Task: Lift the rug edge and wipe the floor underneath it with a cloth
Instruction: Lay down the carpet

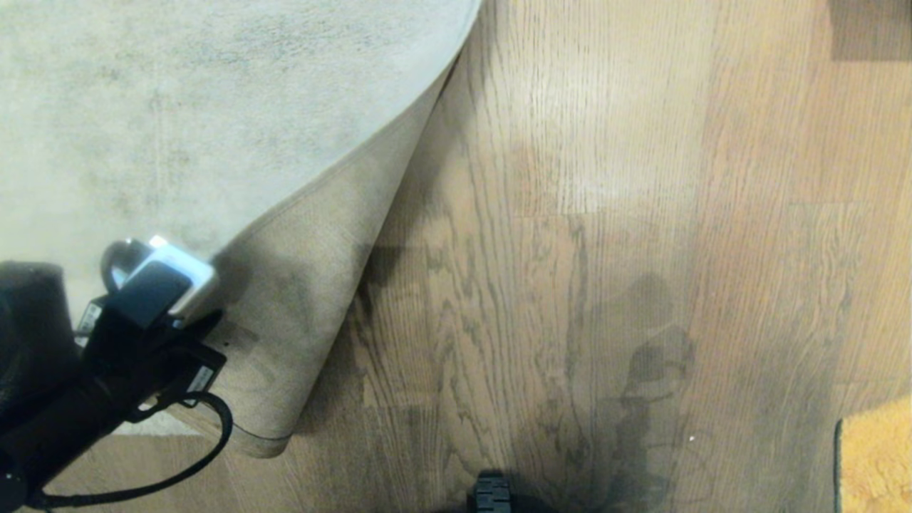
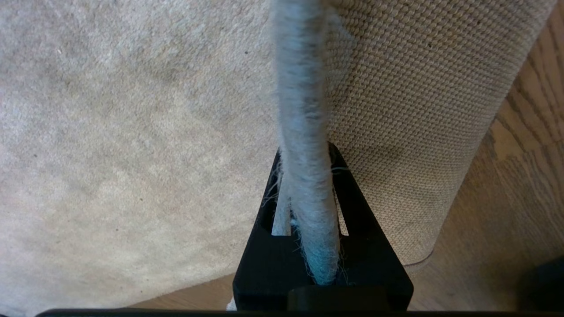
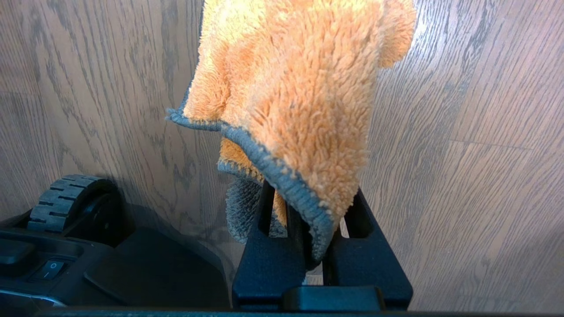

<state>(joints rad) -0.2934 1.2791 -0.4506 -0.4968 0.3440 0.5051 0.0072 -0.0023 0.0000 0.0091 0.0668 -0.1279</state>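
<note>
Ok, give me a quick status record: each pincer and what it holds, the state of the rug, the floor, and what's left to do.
left pincer: shut on the rug edge, holding it lifted
rug: corner folded back over the pile, beige backing showing
right pincer: shut on the cloth, hanging above the floor beside the robot's base
floor: wood planks bared next to the fold
cloth in head view: only a bit visible at the lower right corner
remaining: lay the rug edge down and let go; cloth is away from the bared patch
</note>
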